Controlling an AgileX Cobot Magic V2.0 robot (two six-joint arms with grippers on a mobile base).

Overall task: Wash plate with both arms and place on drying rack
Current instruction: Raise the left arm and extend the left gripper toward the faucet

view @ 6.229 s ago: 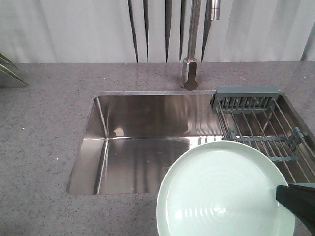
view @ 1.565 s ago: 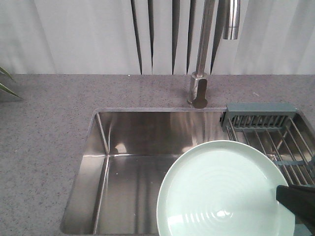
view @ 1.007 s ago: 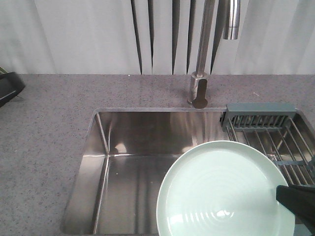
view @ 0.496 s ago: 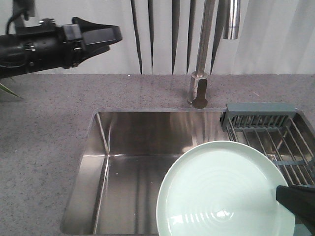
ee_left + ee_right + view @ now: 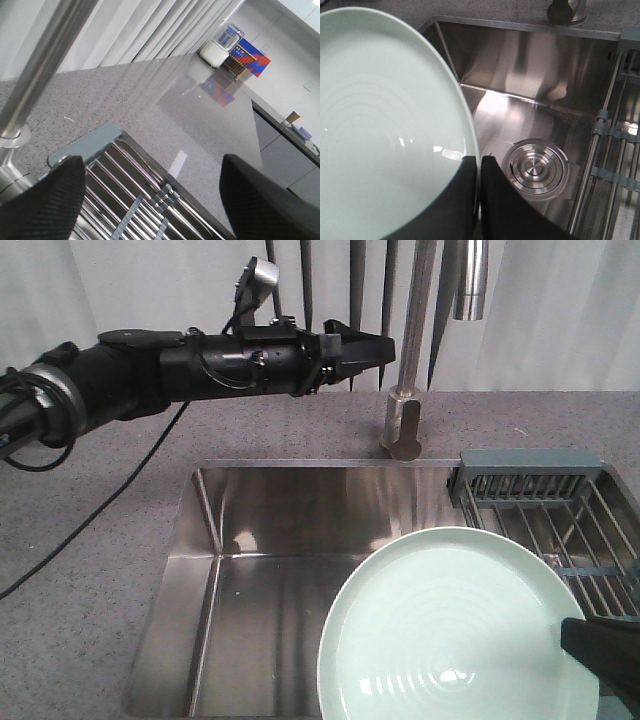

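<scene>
Two views are showing your right gripper (image 5: pixel 479 170) clamping the plate (image 5: pixel 450 630) by its rim, one finger on each face. In the front view only a black wedge of it is showing, low at the right of the frame.

The plate is hanging over the lower right part of the sink (image 5: pixel 270 510), with its hollow face turning up toward the front camera. Being round, it is offering you no long axis. Its lower edge is running off the bottom of the frame. It is hiding the sink floor beneath it and the near corner of the drying rack (image 5: pixel 560 520). In the right wrist view it is filling the left half, beside the drain (image 5: pixel 536 169).

Your left gripper (image 5: pixel 388 348) is reaching in from the upper left and pointing right, released, with its fingers spread wide. Its tips are sitting just beside the faucet (image 5: pixel 412 350) stem. Whether they are touching the stem, you cannot tell.
</scene>
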